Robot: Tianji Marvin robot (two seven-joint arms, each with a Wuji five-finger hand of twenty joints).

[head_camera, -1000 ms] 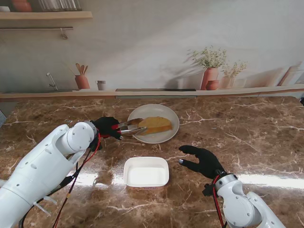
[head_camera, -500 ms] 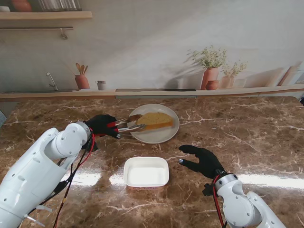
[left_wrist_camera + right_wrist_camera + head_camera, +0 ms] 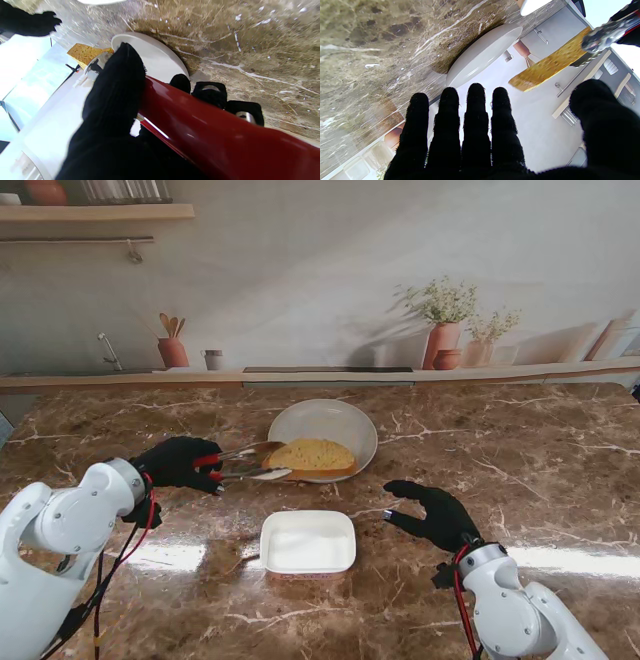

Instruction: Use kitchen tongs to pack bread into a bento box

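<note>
The marble table [image 3: 520, 440] lies bare to the right of the plate [image 3: 345, 423] and all round the white box [image 3: 308, 541], which sits just in front of the plate. The left hand [image 3: 178, 463] is clamped on the red-handled tongs [image 3: 238, 463], whose tips pinch the bread [image 3: 312, 455]; the slice hangs over the plate's near rim, lifted clear of it. The right hand [image 3: 436, 515] hovers just right of the box, fingers spread, holding nothing. No writing is legible.
</note>
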